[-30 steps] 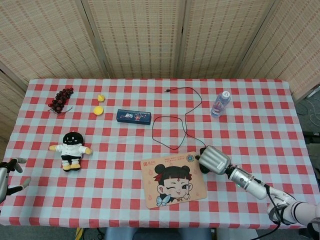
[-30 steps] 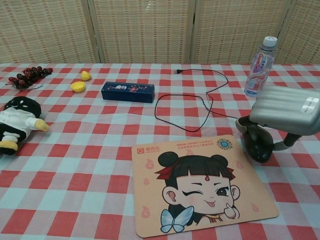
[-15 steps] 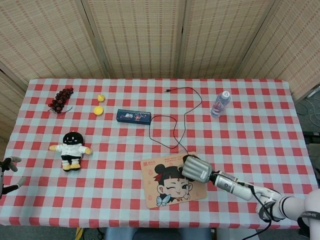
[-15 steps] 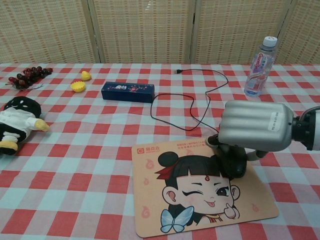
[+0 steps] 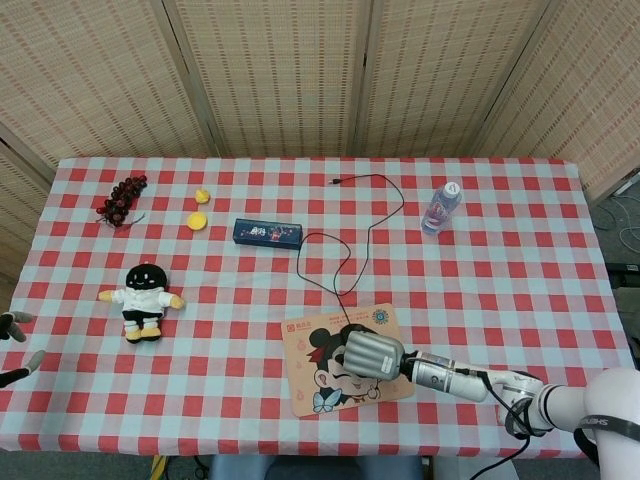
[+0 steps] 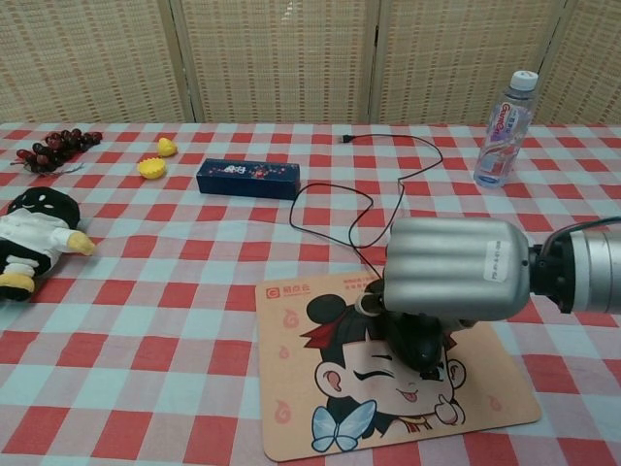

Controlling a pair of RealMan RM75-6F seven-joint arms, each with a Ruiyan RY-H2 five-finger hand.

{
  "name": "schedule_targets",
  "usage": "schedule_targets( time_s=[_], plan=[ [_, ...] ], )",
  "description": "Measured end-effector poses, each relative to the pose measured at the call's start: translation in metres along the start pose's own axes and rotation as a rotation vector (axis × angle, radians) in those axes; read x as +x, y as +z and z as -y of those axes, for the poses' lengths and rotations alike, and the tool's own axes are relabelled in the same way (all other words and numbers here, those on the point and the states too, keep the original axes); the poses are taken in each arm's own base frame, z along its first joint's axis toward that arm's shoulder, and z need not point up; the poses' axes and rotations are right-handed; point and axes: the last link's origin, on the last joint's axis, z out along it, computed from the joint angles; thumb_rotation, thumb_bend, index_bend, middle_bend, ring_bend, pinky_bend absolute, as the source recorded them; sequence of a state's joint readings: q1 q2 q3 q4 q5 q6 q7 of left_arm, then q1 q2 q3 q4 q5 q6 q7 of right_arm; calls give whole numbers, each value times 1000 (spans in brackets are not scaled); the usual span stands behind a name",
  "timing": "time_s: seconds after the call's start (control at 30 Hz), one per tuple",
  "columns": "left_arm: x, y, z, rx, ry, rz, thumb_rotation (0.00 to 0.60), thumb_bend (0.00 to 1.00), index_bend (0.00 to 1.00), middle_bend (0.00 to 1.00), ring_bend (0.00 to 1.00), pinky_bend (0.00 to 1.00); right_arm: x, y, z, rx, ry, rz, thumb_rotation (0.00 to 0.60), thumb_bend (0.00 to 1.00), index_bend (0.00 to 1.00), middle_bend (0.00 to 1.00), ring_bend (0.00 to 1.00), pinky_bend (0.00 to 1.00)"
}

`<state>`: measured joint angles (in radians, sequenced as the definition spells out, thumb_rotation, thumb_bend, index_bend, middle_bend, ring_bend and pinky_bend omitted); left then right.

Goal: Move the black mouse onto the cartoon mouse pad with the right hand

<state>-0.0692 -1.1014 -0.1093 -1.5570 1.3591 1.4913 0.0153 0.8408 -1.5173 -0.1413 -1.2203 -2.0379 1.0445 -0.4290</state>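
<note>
The cartoon mouse pad (image 5: pixel 305 345) (image 6: pixel 291 388) lies near the table's front edge, right of centre. My right hand (image 5: pixel 372 355) (image 6: pixel 456 282) hovers low over its middle and grips the black mouse (image 6: pixel 417 348), which sits on the printed face. In the head view the hand hides the mouse. The mouse's black cable (image 5: pixel 345 262) (image 6: pixel 349 209) trails back in loops toward the far side of the table. At the far left edge only the fingertips of my left hand (image 5: pixel 14 345) show, spread apart and holding nothing.
A water bottle (image 5: pixel 440 207) (image 6: pixel 505 126) stands at the back right. A blue box (image 5: pixel 268 233) (image 6: pixel 247 179) lies left of the cable loop. A plush doll (image 5: pixel 143 296) (image 6: pixel 34 233), dark grapes (image 5: pixel 122 197) and small yellow pieces (image 5: pixel 197 220) occupy the left side.
My right hand slid left with the mouse, from the cloth beside the pad's right edge onto the pad's middle, dragging the cable. The left hand drew back toward the left edge.
</note>
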Motion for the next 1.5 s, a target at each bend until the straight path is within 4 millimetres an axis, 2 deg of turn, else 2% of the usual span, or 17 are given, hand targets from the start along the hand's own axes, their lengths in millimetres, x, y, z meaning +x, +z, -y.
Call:
schedule_targets(
  time_s=[0.23, 0.6, 0.8, 0.9, 1.03, 1.23, 1.43, 1.5],
  plan=[
    [1, 1, 3, 14, 5, -5, 600, 215, 470, 540, 468, 614, -3, 4, 0, 19, -6, -28, 600, 0, 516, 1000, 1000, 1000],
    [1, 0, 3, 17, 3, -4, 600, 215, 470, 540, 468, 614, -3, 2, 1, 33, -1, -47, 600, 0, 246, 1000, 1000, 1000],
    [0, 0, 3, 17, 6, -3, 600, 215, 470, 540, 468, 614, -3, -2, 0, 24, -8, -49, 600, 0, 126, 1000, 975, 1000],
    [0, 0, 3, 17, 4, -2, 600, 215, 470, 540, 468, 614, -3, -6, -2, 5, -20, -44, 600, 0, 102, 997, 948, 1000],
    [-1, 0, 3, 13, 6, 3, 600, 215, 470, 540, 468, 614, 0, -20, -7, -55, -23, -26, 600, 0, 135, 954, 901, 1000],
    [-4, 0, -1, 2, 18, 10, 600, 215, 470, 540, 468, 614, 9, -53, -17, -273, 73, 55, 600, 0, 365, 846, 789, 994],
    [-6, -3, -8, -29, 12, 17, 600, 215, 471, 540, 468, 614, 20, -108, -27, -584, 176, 172, 600, 0, 397, 778, 707, 897],
    [-6, -4, -11, -43, 6, 20, 600, 215, 471, 540, 468, 614, 24, -126, -30, -677, 189, 185, 600, 0, 397, 745, 664, 831]
  ],
)
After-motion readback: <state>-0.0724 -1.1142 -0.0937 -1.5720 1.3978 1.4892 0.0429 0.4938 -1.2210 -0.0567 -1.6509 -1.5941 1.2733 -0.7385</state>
